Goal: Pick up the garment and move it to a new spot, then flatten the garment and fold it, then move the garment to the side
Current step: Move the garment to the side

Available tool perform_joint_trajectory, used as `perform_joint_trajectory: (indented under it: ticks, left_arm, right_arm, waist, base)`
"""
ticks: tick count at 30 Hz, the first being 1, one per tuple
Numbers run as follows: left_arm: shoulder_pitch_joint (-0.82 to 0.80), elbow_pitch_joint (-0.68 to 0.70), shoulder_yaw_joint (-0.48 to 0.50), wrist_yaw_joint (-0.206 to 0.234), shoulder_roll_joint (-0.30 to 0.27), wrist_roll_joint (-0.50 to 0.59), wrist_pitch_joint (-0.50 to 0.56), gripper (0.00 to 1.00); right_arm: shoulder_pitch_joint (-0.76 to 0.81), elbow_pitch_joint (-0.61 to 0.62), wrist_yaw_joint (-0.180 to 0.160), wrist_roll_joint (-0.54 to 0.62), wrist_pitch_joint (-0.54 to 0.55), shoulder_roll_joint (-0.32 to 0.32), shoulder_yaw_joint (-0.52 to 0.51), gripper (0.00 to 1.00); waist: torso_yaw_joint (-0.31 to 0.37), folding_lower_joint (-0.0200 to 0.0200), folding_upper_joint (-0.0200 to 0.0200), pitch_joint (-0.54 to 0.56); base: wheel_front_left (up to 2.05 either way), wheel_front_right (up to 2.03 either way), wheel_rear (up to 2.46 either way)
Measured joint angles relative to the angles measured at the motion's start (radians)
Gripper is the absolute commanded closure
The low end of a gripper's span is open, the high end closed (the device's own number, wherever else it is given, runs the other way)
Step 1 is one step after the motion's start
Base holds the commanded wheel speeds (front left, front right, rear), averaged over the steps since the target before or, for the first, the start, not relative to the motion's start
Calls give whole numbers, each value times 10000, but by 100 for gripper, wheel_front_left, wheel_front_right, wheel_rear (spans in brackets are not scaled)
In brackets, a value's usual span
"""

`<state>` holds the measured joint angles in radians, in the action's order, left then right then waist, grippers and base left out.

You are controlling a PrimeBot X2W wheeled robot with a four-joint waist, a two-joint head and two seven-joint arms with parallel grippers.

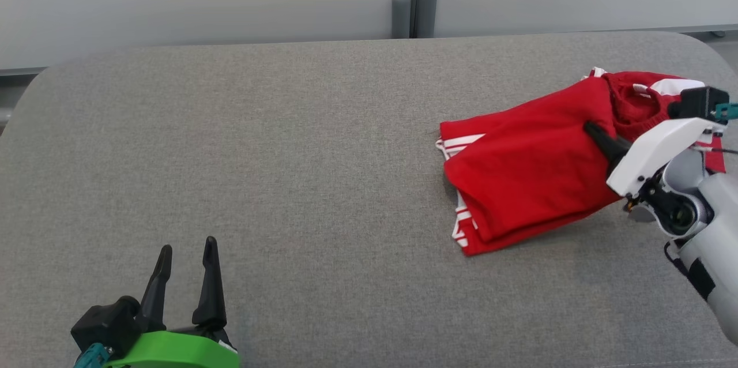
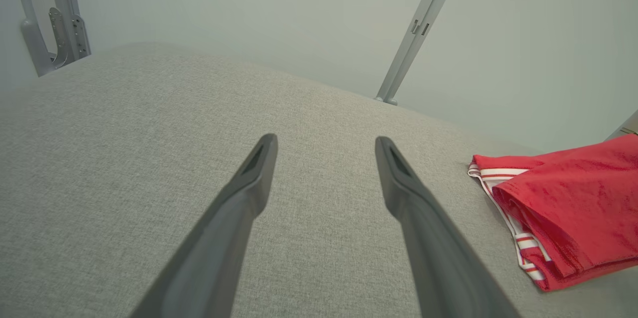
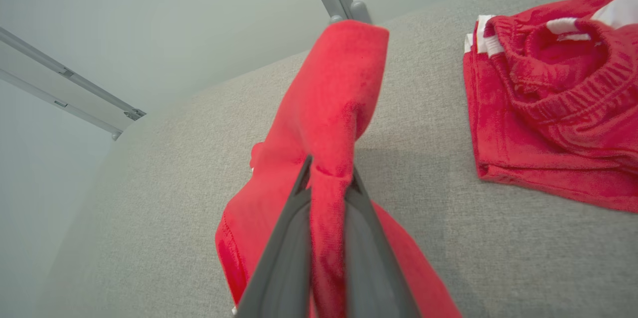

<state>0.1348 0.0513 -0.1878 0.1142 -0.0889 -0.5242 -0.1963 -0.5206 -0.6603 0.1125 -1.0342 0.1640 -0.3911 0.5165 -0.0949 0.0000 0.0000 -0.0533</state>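
Left gripper [image 1: 188, 244] sits low at the near edge of the table [image 1: 288, 154], fingers spread wide, holding nothing. Right gripper [image 3: 331, 173] is pinched tight on a fold of the red shorts [image 1: 519, 183] at the table's right side, likely to lift them somewhere new.

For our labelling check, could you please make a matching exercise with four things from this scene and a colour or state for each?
Things:
1. left gripper
2. right gripper
3. garment
4. table

Colours or states:
A. grey, cloth-covered
B. shut on a fold of red cloth
C. open, nothing between its fingers
D. red with white stripes

Pairs: 1-C, 2-B, 3-D, 4-A
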Motion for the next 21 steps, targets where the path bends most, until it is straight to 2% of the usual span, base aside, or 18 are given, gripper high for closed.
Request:
perform_joint_trajectory:
  ticks: [9, 21]
  left_arm:
    - [-21, 217, -130, 0, 6, 4, -27, 0]
    - [-124, 477, -167, 0, -15, 96, 23, 0]
  right_arm:
    - [-1367, 226, -364, 535, 291, -924, -209, 100]
    - [-2621, 35, -711, 988, 844, -1724, -224, 100]
  waist:
    - [177, 0, 0, -248]
    - [-114, 0, 0, -795]
  base:
    - [0, 0, 0]
    - [0, 0, 0]
